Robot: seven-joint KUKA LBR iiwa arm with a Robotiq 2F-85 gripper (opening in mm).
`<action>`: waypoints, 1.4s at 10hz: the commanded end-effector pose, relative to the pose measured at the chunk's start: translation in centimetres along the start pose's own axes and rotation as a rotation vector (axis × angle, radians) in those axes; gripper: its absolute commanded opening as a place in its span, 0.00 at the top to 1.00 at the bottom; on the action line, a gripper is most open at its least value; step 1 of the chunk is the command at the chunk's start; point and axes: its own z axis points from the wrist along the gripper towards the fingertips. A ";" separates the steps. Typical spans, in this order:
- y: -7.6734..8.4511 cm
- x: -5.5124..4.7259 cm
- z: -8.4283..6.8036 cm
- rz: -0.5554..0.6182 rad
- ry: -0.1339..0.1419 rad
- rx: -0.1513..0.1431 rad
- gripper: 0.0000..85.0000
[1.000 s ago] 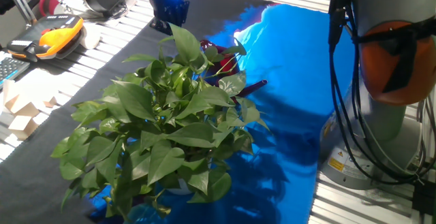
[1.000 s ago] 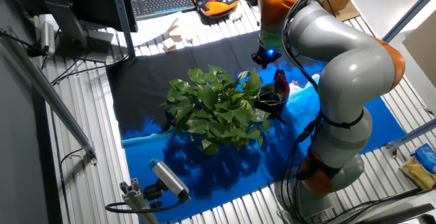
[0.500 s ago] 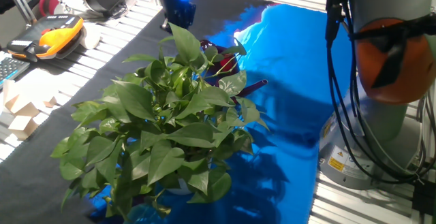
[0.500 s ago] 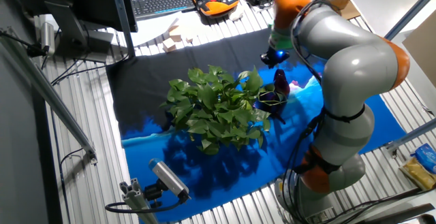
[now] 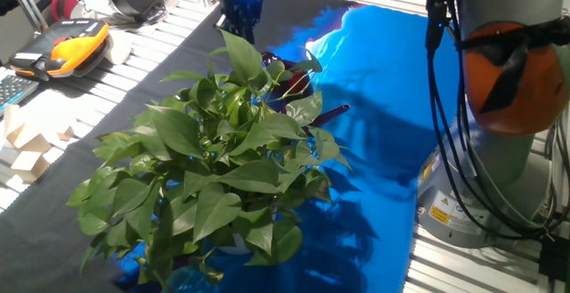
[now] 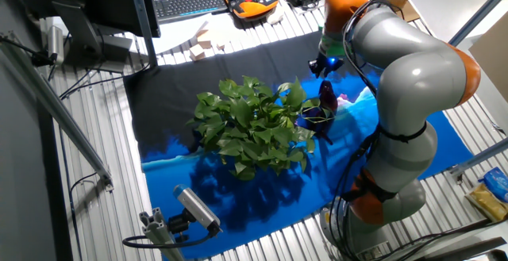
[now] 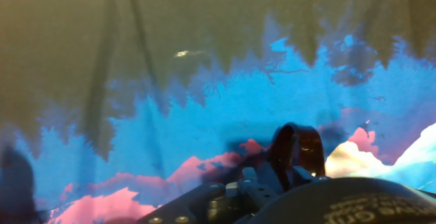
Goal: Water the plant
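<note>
One risk stands out: the hand (image 6: 325,65) hovers just above the watering can (image 6: 325,96), fingers only partly open. The plant (image 5: 214,155) sits mid-tabletop (image 5: 134,79), leaves crowding the can. A careless descent could snag foliage or tip the can.

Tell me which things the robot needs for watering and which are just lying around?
For the job:
- big bushy green plant with heart-shaped leaves
- dark maroon watering can with a long spout
- robot's gripper

Just lying around:
- pale wooden blocks
- orange and black handheld controller
- black computer keyboard
</note>
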 end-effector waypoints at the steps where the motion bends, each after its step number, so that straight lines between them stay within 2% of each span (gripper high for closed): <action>1: -0.2 0.0 0.3 0.004 0.005 -0.010 0.60; 3: -1.0 0.4 0.9 0.030 0.005 -0.016 0.60; 4: -1.3 0.5 1.3 0.043 -0.002 -0.017 0.40; 5: -1.6 0.5 1.9 0.064 0.022 -0.014 0.40; 7: -2.1 0.4 2.9 0.079 0.014 -0.022 0.40; 11: -3.0 1.0 3.6 0.081 0.004 -0.026 0.40; 14: -3.1 1.1 3.9 0.091 0.003 -0.031 0.40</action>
